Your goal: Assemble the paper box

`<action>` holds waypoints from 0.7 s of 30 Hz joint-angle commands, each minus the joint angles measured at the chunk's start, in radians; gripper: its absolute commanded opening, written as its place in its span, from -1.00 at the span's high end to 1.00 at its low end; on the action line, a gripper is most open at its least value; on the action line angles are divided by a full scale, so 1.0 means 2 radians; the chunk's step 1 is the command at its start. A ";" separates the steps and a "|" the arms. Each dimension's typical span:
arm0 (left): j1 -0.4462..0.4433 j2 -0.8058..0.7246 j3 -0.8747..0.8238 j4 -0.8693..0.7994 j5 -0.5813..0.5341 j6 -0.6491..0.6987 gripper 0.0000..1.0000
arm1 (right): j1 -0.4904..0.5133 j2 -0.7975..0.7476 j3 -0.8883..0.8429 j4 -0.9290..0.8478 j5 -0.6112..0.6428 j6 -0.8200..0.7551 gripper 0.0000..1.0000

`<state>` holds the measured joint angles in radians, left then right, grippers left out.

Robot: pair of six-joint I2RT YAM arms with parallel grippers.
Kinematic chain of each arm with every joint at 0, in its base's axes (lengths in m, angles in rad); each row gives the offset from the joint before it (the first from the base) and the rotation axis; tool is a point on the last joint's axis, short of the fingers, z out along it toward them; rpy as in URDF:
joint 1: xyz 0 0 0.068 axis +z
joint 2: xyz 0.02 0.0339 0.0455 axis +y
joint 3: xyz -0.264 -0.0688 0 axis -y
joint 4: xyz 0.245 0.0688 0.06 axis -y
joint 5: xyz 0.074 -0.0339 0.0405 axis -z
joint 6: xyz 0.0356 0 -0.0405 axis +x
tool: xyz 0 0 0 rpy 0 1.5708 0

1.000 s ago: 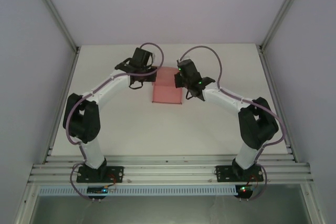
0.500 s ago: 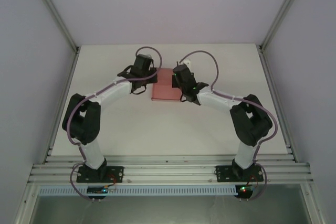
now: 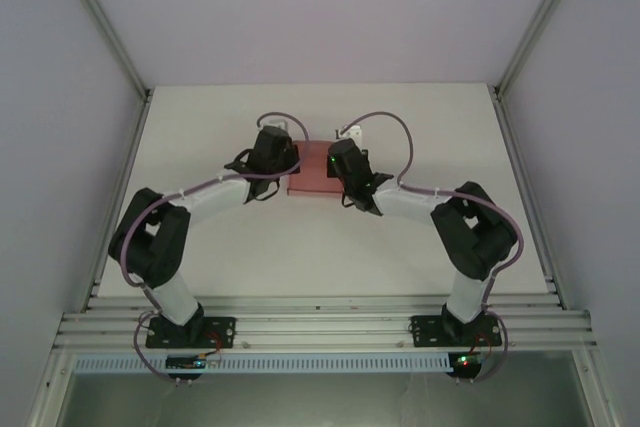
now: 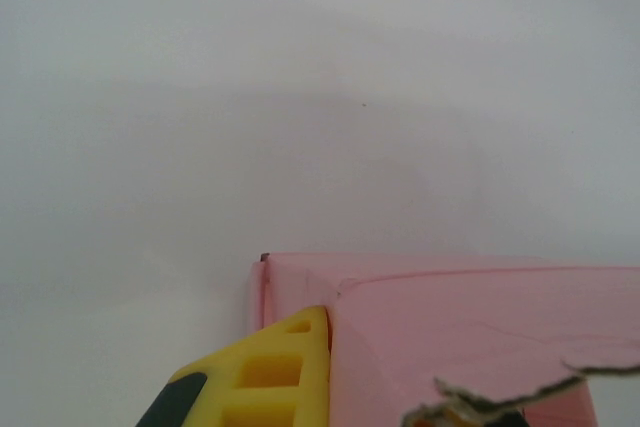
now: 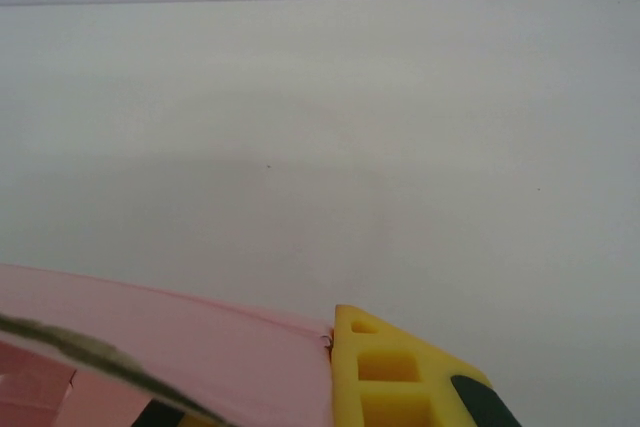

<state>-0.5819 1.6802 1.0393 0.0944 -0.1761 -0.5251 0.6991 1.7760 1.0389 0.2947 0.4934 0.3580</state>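
The pink paper box (image 3: 310, 175) lies on the white table (image 3: 400, 117) between my two wrists. In the top view my left gripper (image 3: 288, 161) sits at its left edge and my right gripper (image 3: 334, 163) at its right edge. The left wrist view has a yellow finger (image 4: 275, 372) pressed flat against a folded pink wall of the paper box (image 4: 480, 332), so the left gripper (image 4: 345, 367) is shut on the card. The right wrist view is much the same: a yellow finger (image 5: 395, 377) lies tight against the pink card (image 5: 200, 347), with the right gripper (image 5: 325, 372) shut on it.
Metal frame posts (image 3: 118, 47) and pale side walls bound the table left and right. A small white connector (image 3: 352, 131) on the right arm's cable hangs just behind the box. Bare tabletop stretches behind and in front of the box.
Both wrists have sunk a little, still at the box's left and right edges. The pink card now looks narrower from above than a second ago.
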 commanded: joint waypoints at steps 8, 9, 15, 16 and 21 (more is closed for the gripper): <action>-0.031 -0.036 -0.125 0.083 0.033 -0.011 1.00 | 0.023 -0.027 -0.087 0.032 0.031 0.003 0.86; -0.032 -0.039 -0.128 0.081 0.032 -0.007 1.00 | 0.026 -0.027 -0.092 0.033 0.030 0.000 0.83; -0.042 -0.047 -0.150 0.064 0.032 0.020 0.96 | 0.037 -0.031 -0.113 0.014 0.038 -0.002 0.75; -0.045 -0.048 -0.155 0.065 0.033 0.023 0.93 | 0.038 -0.033 -0.116 0.012 0.038 -0.002 0.74; -0.054 -0.059 -0.167 0.066 0.026 0.027 0.78 | 0.045 -0.045 -0.121 -0.002 0.039 -0.006 0.64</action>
<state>-0.6827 1.6039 0.7166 0.2550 -0.1272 -0.4892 0.7818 1.7306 0.8078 0.3248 0.5362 0.3477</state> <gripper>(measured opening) 0.101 0.162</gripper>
